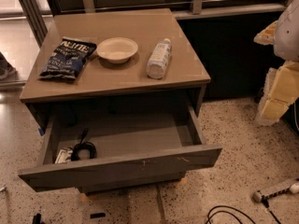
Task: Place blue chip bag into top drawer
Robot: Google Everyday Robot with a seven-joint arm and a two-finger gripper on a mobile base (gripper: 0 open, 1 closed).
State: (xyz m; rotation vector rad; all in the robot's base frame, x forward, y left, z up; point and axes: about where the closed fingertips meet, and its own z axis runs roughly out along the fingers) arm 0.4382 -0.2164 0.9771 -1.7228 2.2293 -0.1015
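The blue chip bag (68,58) lies flat on the left side of the cabinet top (117,76), near its left edge. The top drawer (121,164) is pulled out towards me, with its inside showing. My gripper (274,102) hangs at the right edge of the view, to the right of the cabinet and well away from the bag, well above the height of the cabinet top. It holds nothing that I can see.
A white bowl (117,49) and a white plastic bottle (159,59) lie on the cabinet top to the right of the bag. A coiled black cable (83,149) and a small white item (63,156) sit in the drawer's left front corner. A power strip (276,190) and cables (226,213) lie on the floor.
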